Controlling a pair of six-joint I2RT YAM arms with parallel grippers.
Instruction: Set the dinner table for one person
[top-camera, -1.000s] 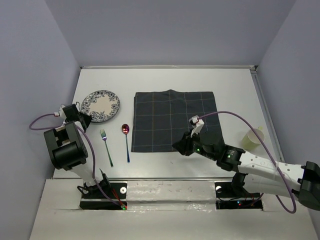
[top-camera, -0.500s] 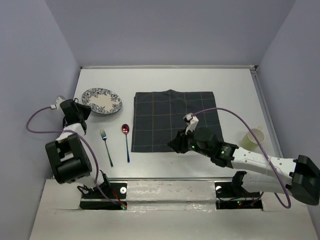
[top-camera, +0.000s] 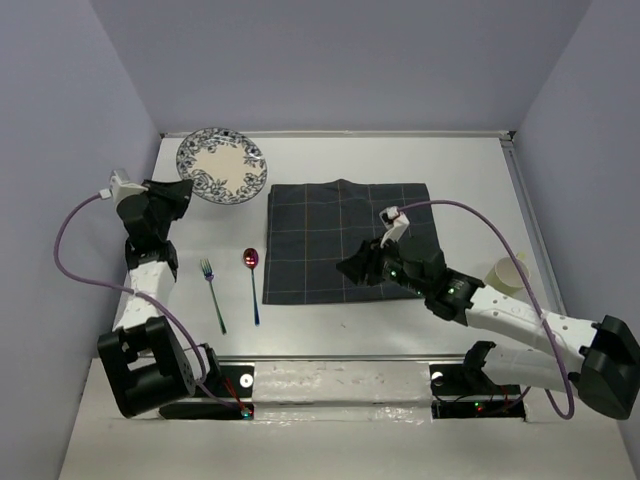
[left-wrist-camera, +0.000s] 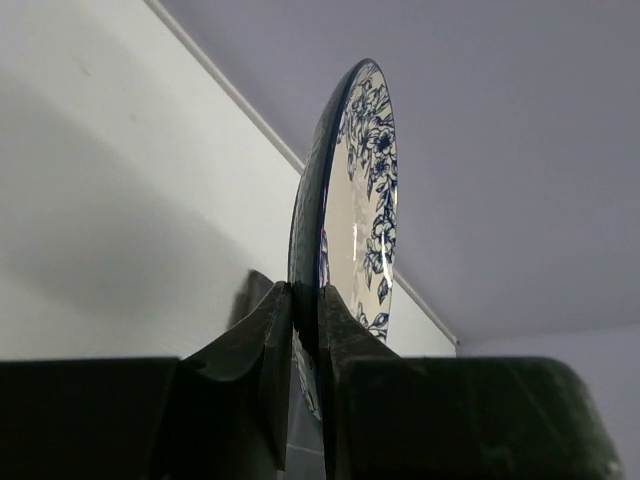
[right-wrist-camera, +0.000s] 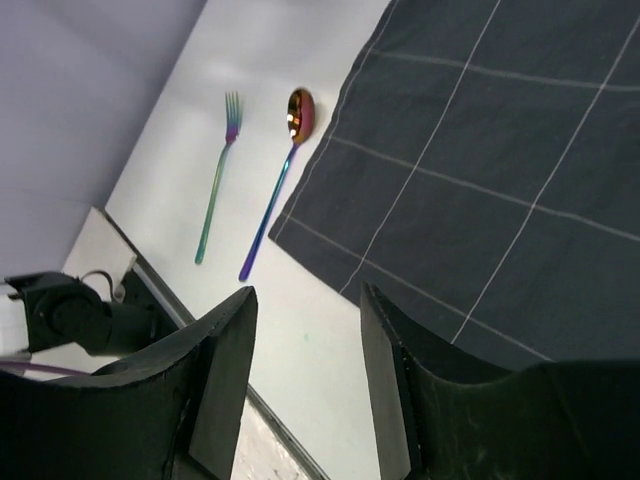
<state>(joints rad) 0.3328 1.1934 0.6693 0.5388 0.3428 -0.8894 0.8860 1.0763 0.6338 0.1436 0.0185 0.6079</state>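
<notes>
Lifted since a second ago, plate (top-camera: 222, 165) now hangs far-left over table (top-camera: 470, 170), its rim clamped by left gripper (top-camera: 188, 191); mat (top-camera: 350, 240) lies to its right. Nearer that mat, right gripper (top-camera: 352, 268) hovers empty, jaws apart, over its near edge.

Left arm (top-camera: 152, 272) and right arm (top-camera: 520, 318): white links, black joints, each trailing a looping purple cable (top-camera: 57, 255)

Right pincer (right-wrist-camera: 307, 298) spread wide over white dinner table (right-wrist-camera: 300, 40), fork (right-wrist-camera: 217, 180) and spoon (right-wrist-camera: 275, 190) beside dark checked placemat (right-wrist-camera: 500, 150)
</notes>
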